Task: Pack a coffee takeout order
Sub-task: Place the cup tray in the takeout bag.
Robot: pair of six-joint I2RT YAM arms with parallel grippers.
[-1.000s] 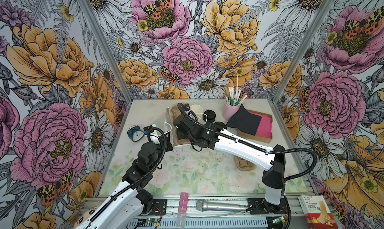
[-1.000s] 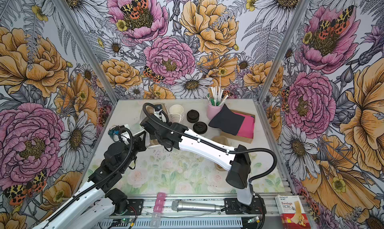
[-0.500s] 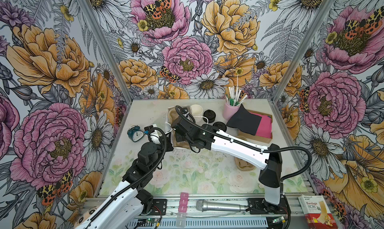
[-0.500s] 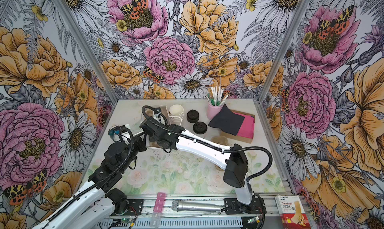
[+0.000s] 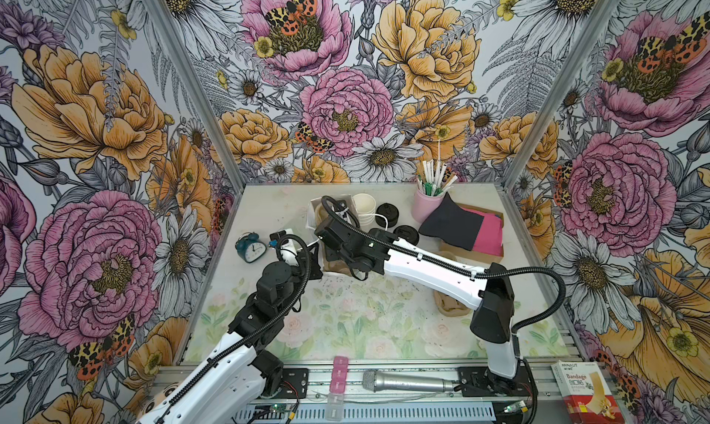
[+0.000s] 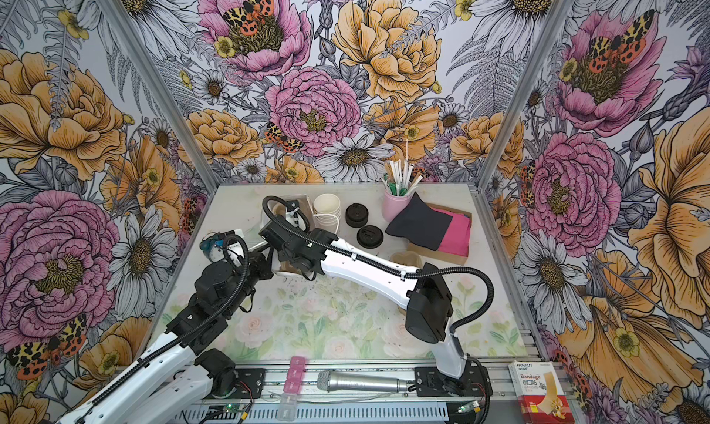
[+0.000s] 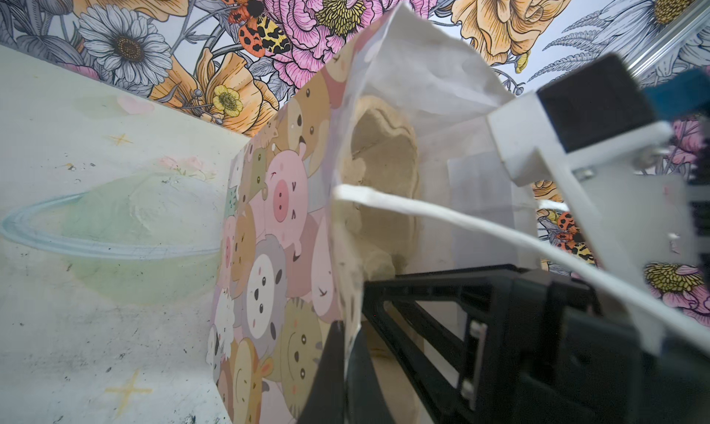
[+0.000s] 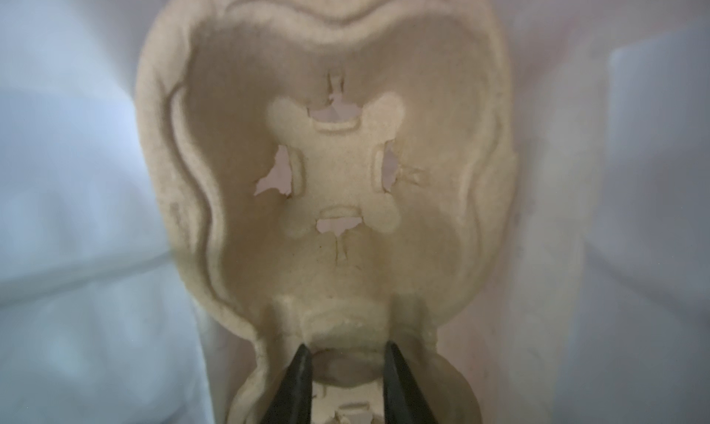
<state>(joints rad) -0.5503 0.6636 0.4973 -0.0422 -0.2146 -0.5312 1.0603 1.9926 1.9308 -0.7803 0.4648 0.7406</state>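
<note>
Two robot arms meet at a cartoon-animal paper bag (image 7: 269,230) on the floral worktop (image 5: 365,326). The left gripper (image 7: 347,339) has its jaws closed on the bag's rim, beside the bag's white cord handle (image 7: 442,216). The right gripper (image 8: 345,351) reaches into the bag's mouth, its jaws clamped either side of the middle ridge of a pulp cup carrier (image 8: 338,164) inside the bag. The order's other pieces all sit outside the bag. A stack of white paper cups (image 5: 364,207) stands just to the bag's right. A black domed lid (image 5: 387,213) and a second lid (image 5: 406,233) sit farther to the bag's right. The black napkin (image 5: 451,222) lies farthest right of the bag, draped over a pink napkin (image 5: 488,234) and next to a pink cup of straws (image 5: 427,207).
</note>
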